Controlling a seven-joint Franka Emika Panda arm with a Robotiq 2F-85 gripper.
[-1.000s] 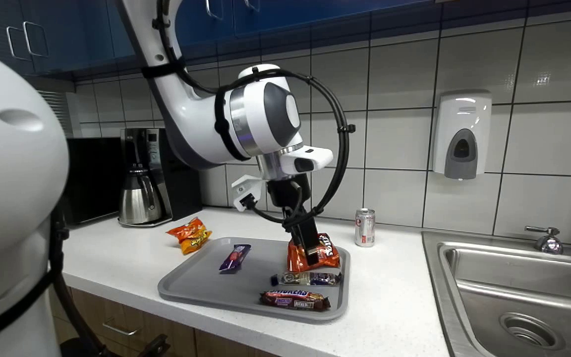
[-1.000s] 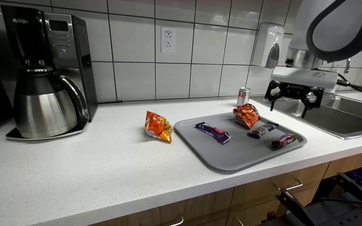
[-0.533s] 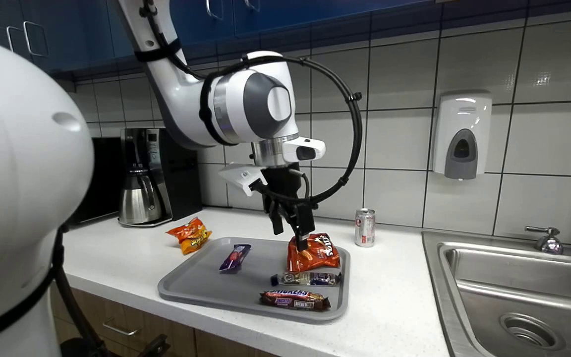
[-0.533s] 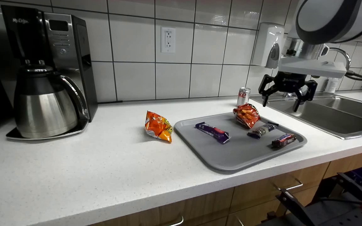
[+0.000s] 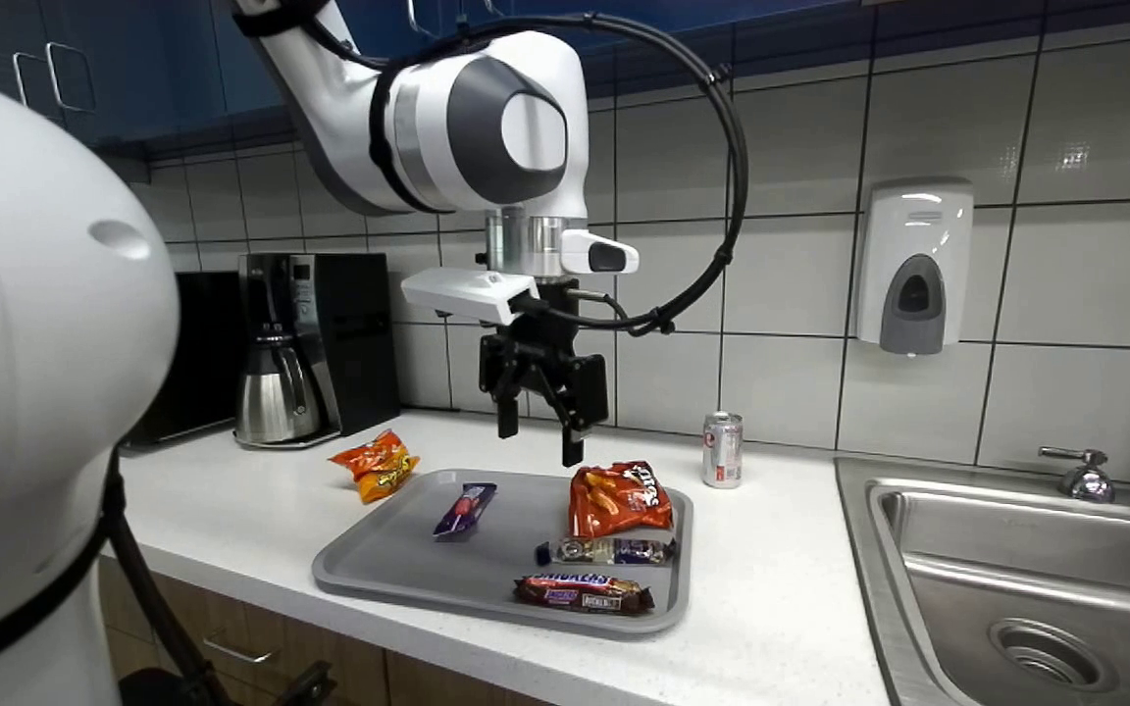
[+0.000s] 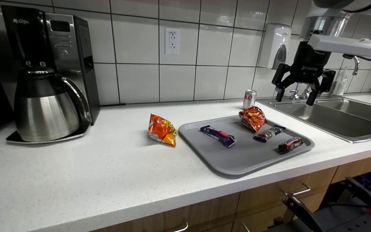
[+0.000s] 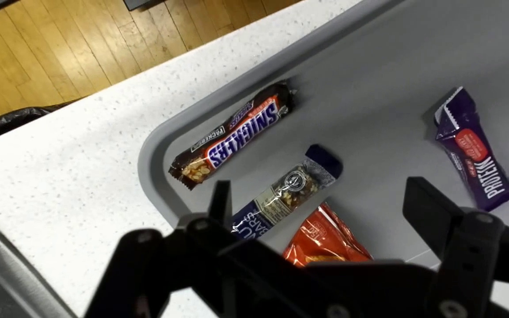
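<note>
My gripper (image 5: pixel 540 437) is open and empty, pointing down above the grey tray (image 5: pixel 408 579). It also shows open in an exterior view (image 6: pixel 295 98). Nearest below it is a red chip bag (image 5: pixel 619 498); in the wrist view the bag (image 7: pixel 325 238) is partly hidden by the gripper. Beside the bag lies a nut bar (image 7: pixel 283 194), partly behind one finger. A Snickers bar (image 7: pixel 237 134) lies near the tray's edge. A purple Protein bar (image 7: pixel 475 150) lies apart on the tray's other side. My gripper touches none of them.
An orange and yellow snack bag (image 6: pixel 162 129) lies on the counter beside the tray. A silver can (image 5: pixel 722 449) stands behind the tray. A coffee maker (image 5: pixel 281 363) stands at the back. A steel sink (image 5: pixel 1036 588) and a wall soap dispenser (image 5: pixel 915 265) are beyond.
My gripper has risen away from the red bag and turned, going from tilted to nearly straight down. It stays open. The snacks, tray and can have not moved.
</note>
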